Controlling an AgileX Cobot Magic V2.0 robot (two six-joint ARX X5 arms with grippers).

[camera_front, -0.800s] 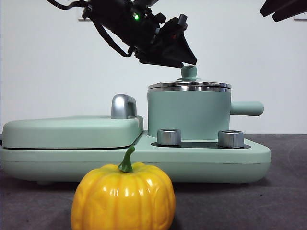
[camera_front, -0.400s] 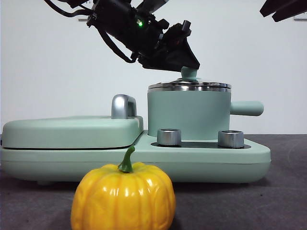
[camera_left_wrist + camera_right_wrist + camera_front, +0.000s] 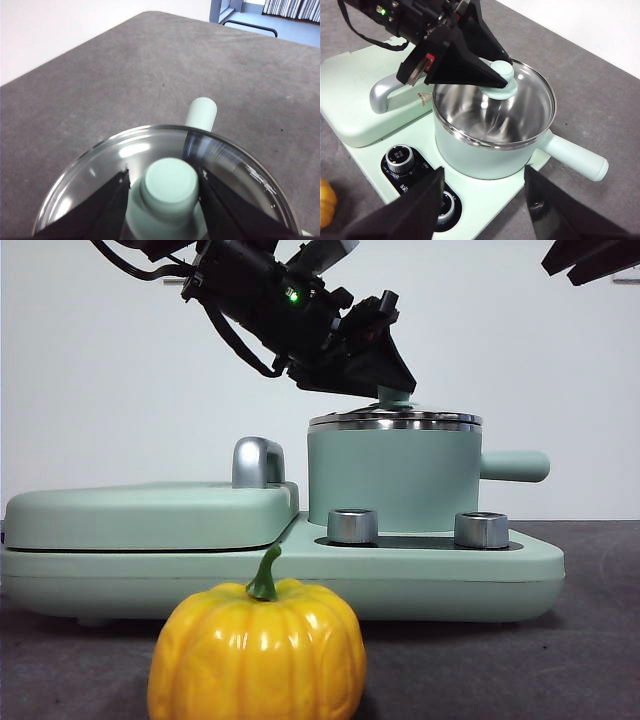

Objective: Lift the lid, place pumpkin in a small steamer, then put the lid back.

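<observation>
Glass lid [image 3: 495, 107] w/ mint knob [image 3: 169, 181] sits on small steamer [image 3: 393, 480], knob betw. spread jaws of left gripper [image 3: 165, 187], not yet clamped: close squarely, lift straight up; pumpkin [image 3: 257, 652] well below/in front; right gripper [image 3: 485, 200] parked, jaws apart.

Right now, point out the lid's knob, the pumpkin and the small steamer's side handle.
lid's knob [image 3: 169, 181], left wrist view, on the knob's flat top.
pumpkin [image 3: 256, 652], front view, on the middle of its yellow ribbed body.
small steamer's side handle [image 3: 575, 158], right wrist view, midway along the handle.
</observation>
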